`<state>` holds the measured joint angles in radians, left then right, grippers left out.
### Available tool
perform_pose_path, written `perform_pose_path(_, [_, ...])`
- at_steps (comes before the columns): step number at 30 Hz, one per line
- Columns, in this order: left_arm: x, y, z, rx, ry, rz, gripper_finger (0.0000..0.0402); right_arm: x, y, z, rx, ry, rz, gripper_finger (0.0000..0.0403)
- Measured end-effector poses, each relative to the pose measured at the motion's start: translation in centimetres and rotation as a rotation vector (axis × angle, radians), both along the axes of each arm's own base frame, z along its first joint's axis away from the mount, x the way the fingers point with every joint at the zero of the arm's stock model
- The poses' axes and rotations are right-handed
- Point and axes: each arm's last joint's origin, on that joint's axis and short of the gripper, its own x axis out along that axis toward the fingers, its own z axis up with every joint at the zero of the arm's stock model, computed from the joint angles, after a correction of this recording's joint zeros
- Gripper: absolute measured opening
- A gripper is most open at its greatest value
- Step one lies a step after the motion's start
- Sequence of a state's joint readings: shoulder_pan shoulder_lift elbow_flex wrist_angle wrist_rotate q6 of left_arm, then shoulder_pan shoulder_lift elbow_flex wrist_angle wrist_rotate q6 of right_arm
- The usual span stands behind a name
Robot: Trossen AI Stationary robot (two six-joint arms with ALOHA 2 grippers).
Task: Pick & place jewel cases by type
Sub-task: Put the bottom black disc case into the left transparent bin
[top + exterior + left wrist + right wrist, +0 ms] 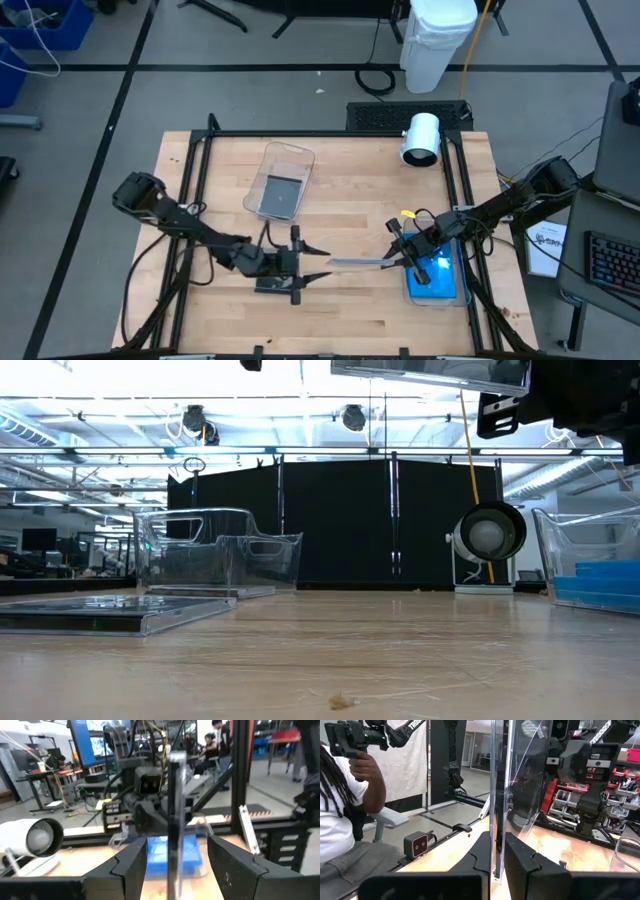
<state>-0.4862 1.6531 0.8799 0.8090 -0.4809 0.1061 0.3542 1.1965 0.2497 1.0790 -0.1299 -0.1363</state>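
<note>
From above, the right gripper (392, 260) pinches a clear jewel case (358, 262) held upright over the table's middle, near the left gripper (318, 262), whose fingers are spread wide. The low view shows another case (110, 612) lying flat. The right wrist view shows fingers (481, 851) clamped on glossy transparent plastic.

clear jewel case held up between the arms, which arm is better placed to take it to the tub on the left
Left. Its open fingers already flank the free edge of the upright clear plastic jewel case, nearer the clear rectangular tub. The right fingers are shut on it, farther away.
</note>
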Motion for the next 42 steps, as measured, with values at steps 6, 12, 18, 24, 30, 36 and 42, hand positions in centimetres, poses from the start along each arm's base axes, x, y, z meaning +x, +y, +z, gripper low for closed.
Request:
perform_pose_path(6, [0.1,0.3,-0.1,-0.012,0.016,0.007,0.0211,0.0,0.0,0.0,0.0,0.0,-0.001,0.0018])
perform_pose_path(12, [0.6,1.2,-0.2,-0.07,0.024,0.029,0.0211,0.0,0.0,0.0,0.001,-0.001,-0.003,0.0018])
perform_pose_path(18, [0.7,1.5,-0.4,-0.063,0.038,0.037,0.0211,0.0,0.0,0.0,0.001,-0.001,-0.004,0.0018])
perform_pose_path(24, [0.7,1.5,-0.4,-0.061,0.039,0.037,0.0211,0.0,0.0,0.0,0.0,-0.001,-0.004,0.0018])
perform_pose_path(30, [0.7,1.5,-0.4,-0.059,0.042,0.035,0.0211,0.0,0.0,0.0,0.001,0.0,-0.004,0.0018])
perform_pose_path(36, [0.6,1.3,-0.4,-0.026,0.043,0.028,0.0155,0.0,0.0,0.0,0.0,-0.001,-0.004,0.0018])
perform_pose_path(42, [0.4,0.9,-0.4,0.019,0.044,0.014,0.0048,0.0,0.0,0.0,-0.002,-0.003,-0.005,0.0018])
